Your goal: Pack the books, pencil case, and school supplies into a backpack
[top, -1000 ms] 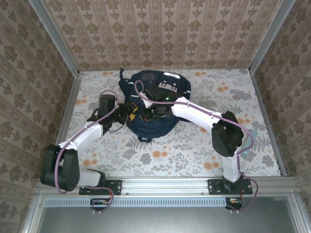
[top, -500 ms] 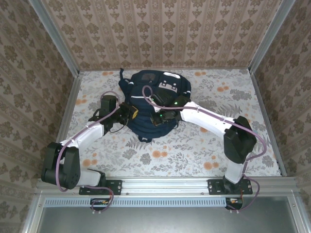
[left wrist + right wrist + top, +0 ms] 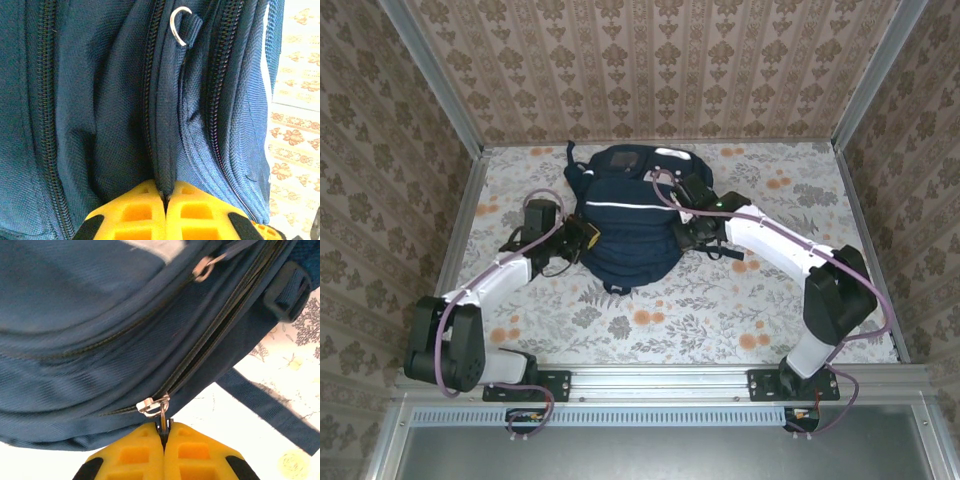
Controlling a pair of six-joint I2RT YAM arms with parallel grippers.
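Navy backpack (image 3: pixel 625 225): flat on floral table (image 3: pixel 650 320), toward far wall, between both arms. Zip (image 3: pixel 215 335) along its side: closed behind slider (image 3: pixel 150 405), dark gap open ahead of it, running up toward the buckle end.

At bag's right edge, right gripper (image 3: pixel 163 432): jaws pressed together on zip pull tab (image 3: pixel 163 416). At bag's left edge, left gripper (image 3: pixel 165 194): jaws pinched tight on a fabric fold (image 3: pixel 164 150) beside a zipper, probably bracing the bag against the pull. Metal ring (image 3: pixel 181 19) higher on same seam, untouched.

Contents hidden under fabric; can't tell what's inside. Going by the zip work: loading probably over, closing stage partly done. Left to do: run slider along the open gap, release both sides. Loose strap (image 3: pixel 265 407) on table just beside zip line; could snag.
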